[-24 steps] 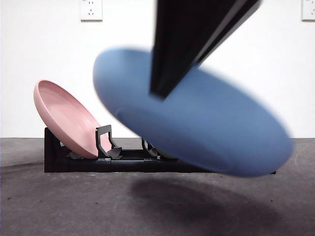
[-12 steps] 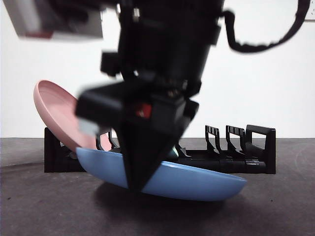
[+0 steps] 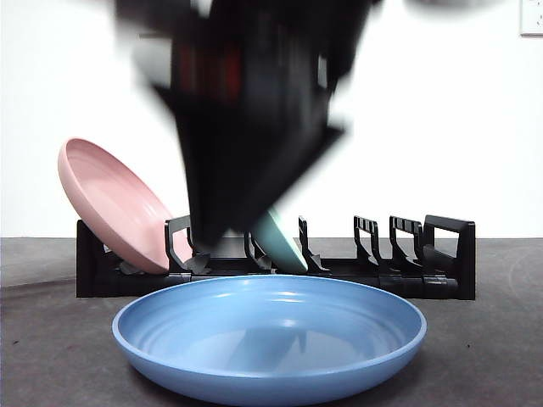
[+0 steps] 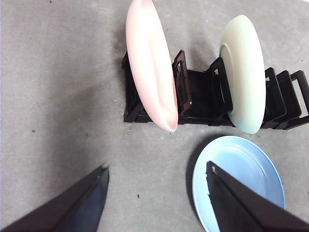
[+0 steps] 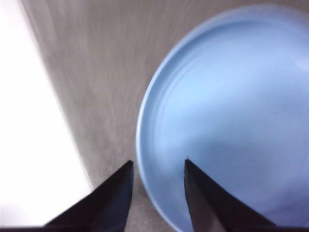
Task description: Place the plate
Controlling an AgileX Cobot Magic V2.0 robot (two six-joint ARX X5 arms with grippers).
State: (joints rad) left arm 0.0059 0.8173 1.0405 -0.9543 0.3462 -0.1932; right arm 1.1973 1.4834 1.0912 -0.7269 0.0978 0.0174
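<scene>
The blue plate (image 3: 270,339) lies flat on the grey table just in front of the black rack (image 3: 428,271). My right gripper (image 3: 210,233) hangs blurred right above the plate's back rim, clear of it. In the right wrist view its jaws (image 5: 157,164) stand open over the rim of the blue plate (image 5: 231,111), with nothing held. My left gripper (image 4: 157,166) is open and empty, high over the table, with the blue plate (image 4: 236,186) and the rack (image 4: 198,96) beyond it.
A pink plate (image 3: 110,203) leans in the rack's left end, and a pale green plate (image 3: 282,242) stands in a middle slot. Several slots at the rack's right end hold nothing. A white wall stands behind.
The blue plate came down tilted in the gripper, reached the table and now lies flat. The right gripper has let go of it.
</scene>
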